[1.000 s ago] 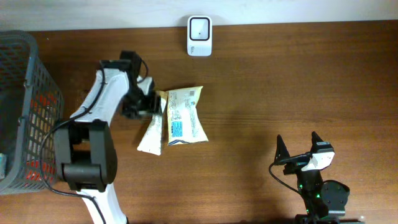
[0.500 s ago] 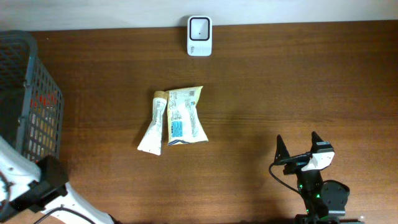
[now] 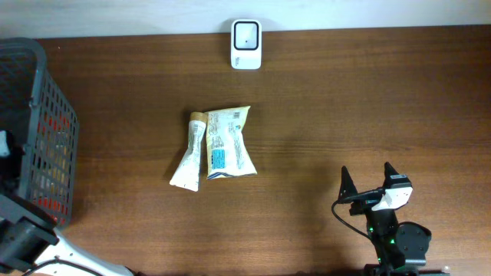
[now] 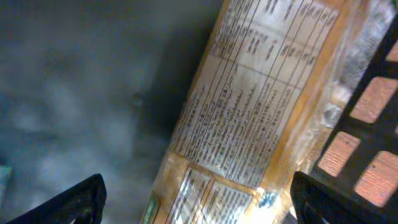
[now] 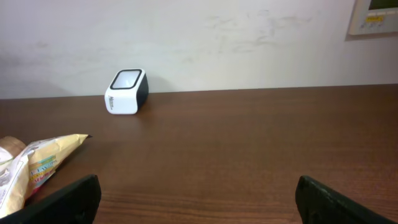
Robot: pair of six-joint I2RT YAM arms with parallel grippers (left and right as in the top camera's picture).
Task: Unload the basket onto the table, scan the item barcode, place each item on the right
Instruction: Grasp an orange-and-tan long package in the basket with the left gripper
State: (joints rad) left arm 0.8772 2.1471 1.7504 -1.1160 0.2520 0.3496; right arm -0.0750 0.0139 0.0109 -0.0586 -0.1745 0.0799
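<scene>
**Overhead and wrist views.** A second ago the left end effector was at the two items in the middle of the table. It has since swung away to the basket at 9 o'clock, leaving both items lying free. It now hangs inside the basket with its fingers wide apart, gripping nothing, over a wrapped packet that carries a printed label. This suggests the pair on the table has been released and a further item is being sought.

No item is at the scanner, which stands at the 12 o'clock edge. The yellow packet lies flat with its long axis close to 12–6 o'clock. One short end points toward the scanner but is well apart from it. The cream pouch touches the packet's 9 o'clock side, its capped narrow end toward 12 o'clock and its broad end splayed toward 7 o'clock.

In the left wrist view, the long axis of the wrapped packet runs from 7 to 1 o'clock. Whether any barcode faces up cannot be told. The right end effector, at 5 o'clock, rests with its fingers spread and empty.
</scene>
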